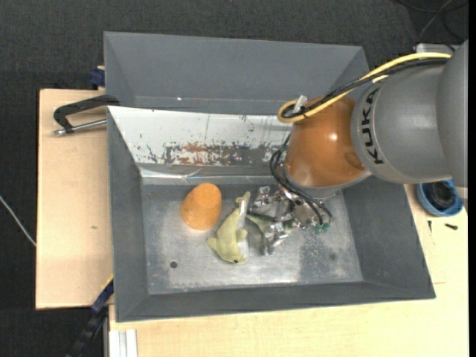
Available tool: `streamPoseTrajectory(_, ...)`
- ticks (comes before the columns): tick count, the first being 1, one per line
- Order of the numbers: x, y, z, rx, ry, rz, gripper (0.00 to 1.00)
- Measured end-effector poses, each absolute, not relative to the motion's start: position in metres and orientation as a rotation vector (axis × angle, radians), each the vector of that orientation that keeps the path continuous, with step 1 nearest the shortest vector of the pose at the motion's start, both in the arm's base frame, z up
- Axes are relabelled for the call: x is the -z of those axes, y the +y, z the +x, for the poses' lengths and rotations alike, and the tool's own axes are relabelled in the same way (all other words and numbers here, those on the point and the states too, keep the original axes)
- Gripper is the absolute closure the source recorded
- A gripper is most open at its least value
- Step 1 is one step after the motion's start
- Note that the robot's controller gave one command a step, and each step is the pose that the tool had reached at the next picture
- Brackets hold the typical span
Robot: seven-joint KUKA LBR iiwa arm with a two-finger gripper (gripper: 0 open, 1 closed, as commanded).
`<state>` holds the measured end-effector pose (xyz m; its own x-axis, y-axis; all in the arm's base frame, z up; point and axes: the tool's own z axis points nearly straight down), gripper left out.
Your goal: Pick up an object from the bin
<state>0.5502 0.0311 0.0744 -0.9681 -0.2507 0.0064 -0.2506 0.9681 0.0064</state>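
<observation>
Near the front wall of the bin [312, 262], about in the middle of its floor, lies a pale yellow-green rubber toy [230, 238]. It is long and curved, perhaps a fish or a dolphin, with its thin end pointing toward the back wall. Just beside it, on its right side, the tool [277, 222] is low over the floor, and it seems to touch the toy's flank or almost touch it. A little farther back and to the left, close to the toy's thin end, stands an orange cup [201, 205], with its mouth seemingly down. Behind the tool rises the orange cover [320, 151] of the wrist, with dark cables [297, 199] hanging under it.

The toy is the thing nearest to the tool, so I judge that the grasp is the step in hand. To do it well, the tool should sit across the narrow body of the toy, not along it, and should close before it lifts. The rubber may slip or bend, so a hold near the thick middle is safer.

The metal parts and cables cover each other, so I cannot tell whether the tool is released or clenched, or whether it holds anything.
</observation>
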Motion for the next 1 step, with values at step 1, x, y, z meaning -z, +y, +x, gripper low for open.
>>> streamPoseTrajectory(1, -0.271, 0.0236, 0.5918, -0.004, -3.042, 0.845, 1.0)
